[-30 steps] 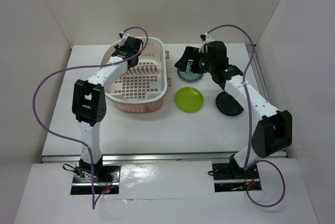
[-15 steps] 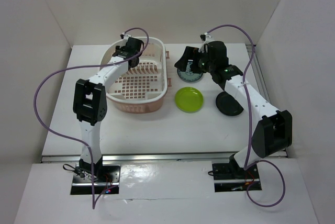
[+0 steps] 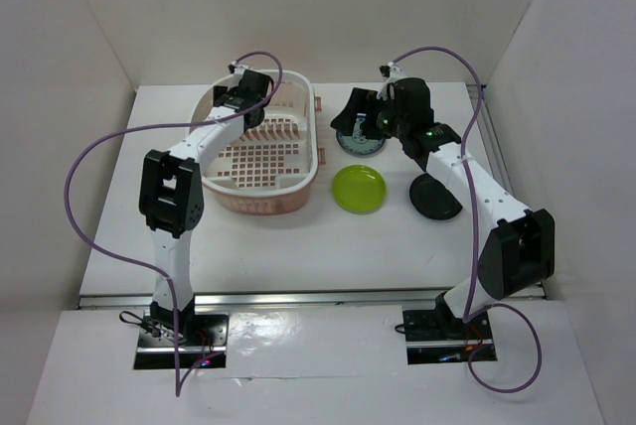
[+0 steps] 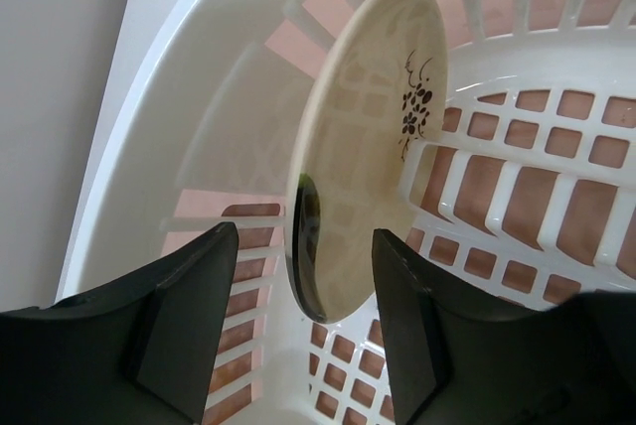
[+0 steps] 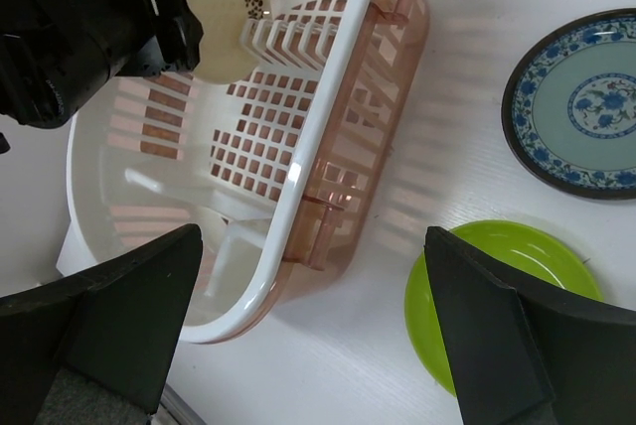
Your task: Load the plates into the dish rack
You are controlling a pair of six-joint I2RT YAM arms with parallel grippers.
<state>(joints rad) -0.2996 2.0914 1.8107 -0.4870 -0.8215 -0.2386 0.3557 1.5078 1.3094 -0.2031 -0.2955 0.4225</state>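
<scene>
Nearest, flat on the table: lime green plate (image 3: 359,189), black plate (image 3: 433,204).
Next: my right gripper (image 5: 310,246), jaws wide, empty, near the blue patterned plate (image 5: 584,112).
Left: pink dish rack (image 3: 260,162).
Far end of the rack: cream plate (image 4: 368,147) on edge, between my left gripper's (image 4: 303,246) parted jaws.

The pale pink dish rack (image 3: 260,194), an oblong basket with a grid floor, sits on the far left of the white surface (image 3: 298,246). At its far end a cream plate (image 4: 370,137) with a dark sprig mark stands on edge beside the divider ribs (image 5: 290,43). To the right of the rack, three plates lie flat: a lime green plate (image 3: 359,189) nearest it, a glossy black plate (image 3: 433,205) further right and partly hidden, and a blue-green patterned plate (image 5: 586,112) just beyond the green one.
</scene>
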